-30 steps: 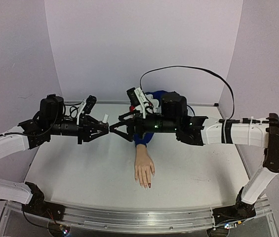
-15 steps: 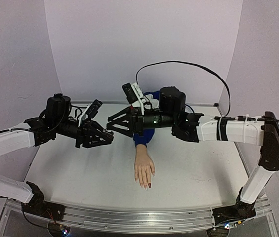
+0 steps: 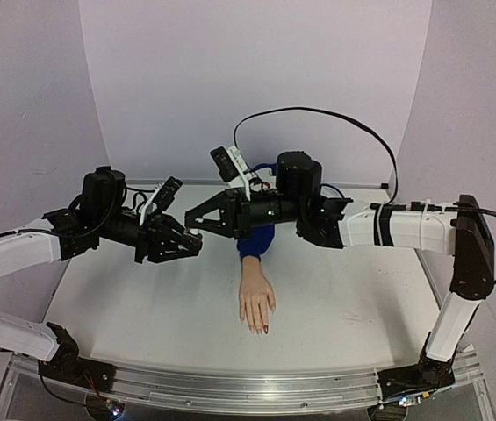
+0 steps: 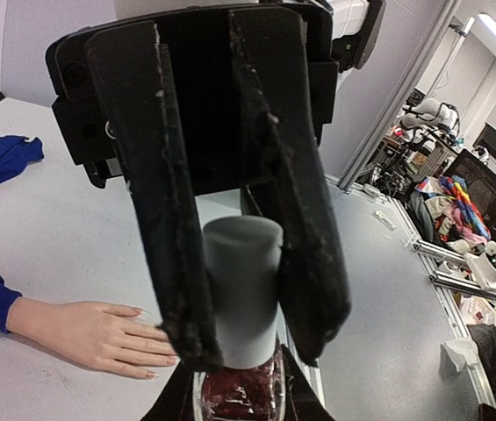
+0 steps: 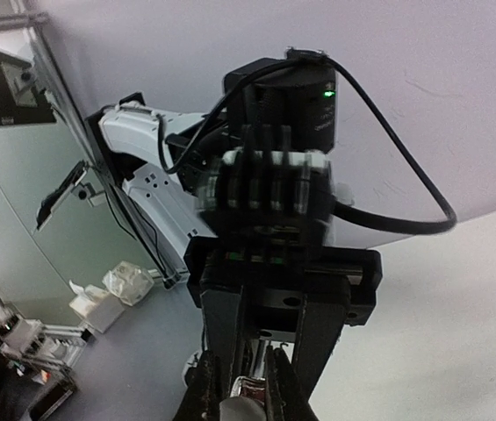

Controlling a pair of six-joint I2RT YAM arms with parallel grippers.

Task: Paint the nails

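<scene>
As left jaws hold bottle point(image 4: 237, 396) — right grip cap point(image 4: 241, 289).

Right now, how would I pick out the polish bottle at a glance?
Above the white table, find where the two arms meet in mid-air, left of the blue sleeve. Pinched between the left gripper and right gripper is the polish bottle: small dark-red glass under a pale cap, held aloft, unlike the mannequin hand lying flat.

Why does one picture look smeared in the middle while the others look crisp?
Right wrist view: the striped block is smeared, probably from motion, while the cable is sharp. Left wrist view: the bottle cap and mannequin hand are crisp. Top view: soft even light, front rail bowed by the lens.
</scene>
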